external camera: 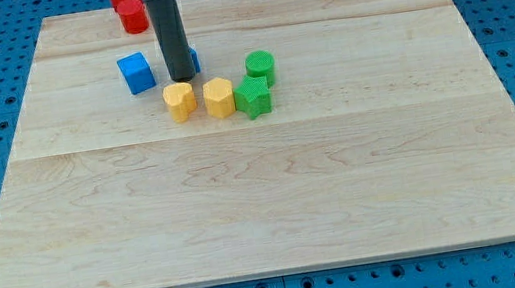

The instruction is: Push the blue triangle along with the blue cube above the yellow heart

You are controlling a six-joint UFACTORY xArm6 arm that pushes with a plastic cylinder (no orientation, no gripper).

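Note:
The blue cube [136, 72] sits on the wooden board toward the view's upper left. The blue triangle [192, 61] is mostly hidden behind my rod, only its right edge showing. My tip [179, 79] touches the board just left of and in front of the blue triangle, to the right of the blue cube. The yellow heart [180, 101] lies just below my tip. Both blue blocks are above the yellow heart in the view.
A yellow hexagon-like block [219, 98] sits right of the heart. A green star-like block [253, 96] and a green cylinder [260, 66] stand to its right. Red blocks [129, 11] sit at the board's top edge. The board [344, 182] lies on a blue pegboard.

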